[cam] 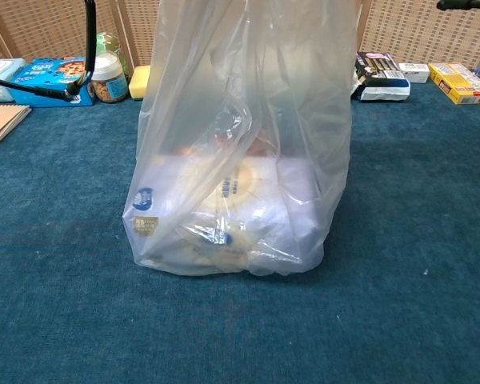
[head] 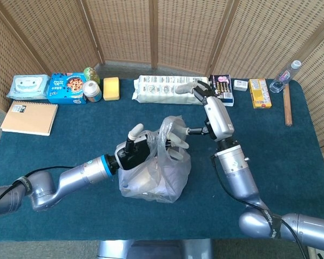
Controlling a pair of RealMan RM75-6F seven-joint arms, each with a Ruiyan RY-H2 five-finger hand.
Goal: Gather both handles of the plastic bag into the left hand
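Note:
The clear plastic bag [head: 156, 172] stands mid-table with boxes and packets inside; it fills the chest view [cam: 240, 160], its top cut off by the frame. My left hand [head: 134, 151] is at the bag's upper left and has its open fingers hooked through the handle loop [head: 170, 132], its fingertips showing pale through the plastic. To the right of the bag top is my right hand [head: 213, 110], with fingers stretched out and apart toward the back of the table. Only its thumb reaches left to the bag's rim. The chest view shows neither hand.
Along the back edge lie a wipes pack [head: 29, 86], blue cookie box [head: 66, 88], jar [head: 92, 91], yellow sponge [head: 111, 88], tissue pack [head: 159, 89], dark box [head: 222, 89], yellow box [head: 259, 86] and water bottle [head: 286, 75]. A notebook [head: 29, 117] is far left, a wooden stick [head: 287, 105] far right.

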